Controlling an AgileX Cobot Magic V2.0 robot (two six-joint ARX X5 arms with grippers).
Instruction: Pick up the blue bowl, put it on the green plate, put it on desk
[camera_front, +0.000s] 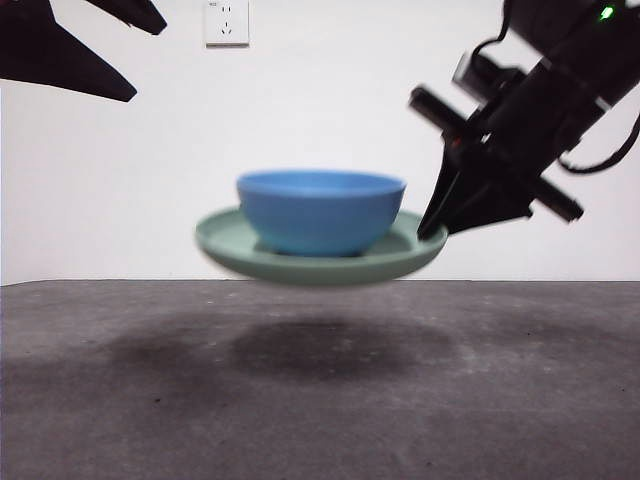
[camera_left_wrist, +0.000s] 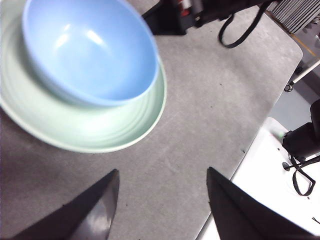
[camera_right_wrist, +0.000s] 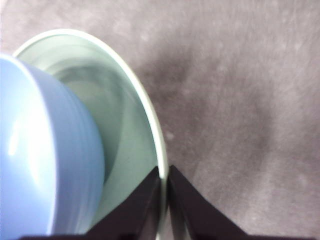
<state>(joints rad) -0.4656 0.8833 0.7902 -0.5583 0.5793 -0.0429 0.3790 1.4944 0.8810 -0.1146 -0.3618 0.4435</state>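
A white wall with a socket (camera_front: 227, 22) stands behind the dark grey desk (camera_front: 320, 400). In the front view the green plate (camera_front: 320, 255) hangs clear above the desk with a shadow beneath it, the blue bowl (camera_front: 320, 212) sitting in its middle; the right gripper (camera_front: 432, 228) comes down from the upper right and pinches the plate's right rim, while the left gripper (camera_front: 70, 60) waits at the top left corner. In the left wrist view that gripper's (camera_left_wrist: 162, 200) jaws stand wide apart with nothing between them, the plate (camera_left_wrist: 85, 135) and bowl (camera_left_wrist: 90, 50) well apart from them. In the right wrist view the right gripper's (camera_right_wrist: 164, 185) jaws are closed tight on the plate's thin rim (camera_right_wrist: 145, 100), the bowl (camera_right_wrist: 45, 160) just beside them inside the plate.
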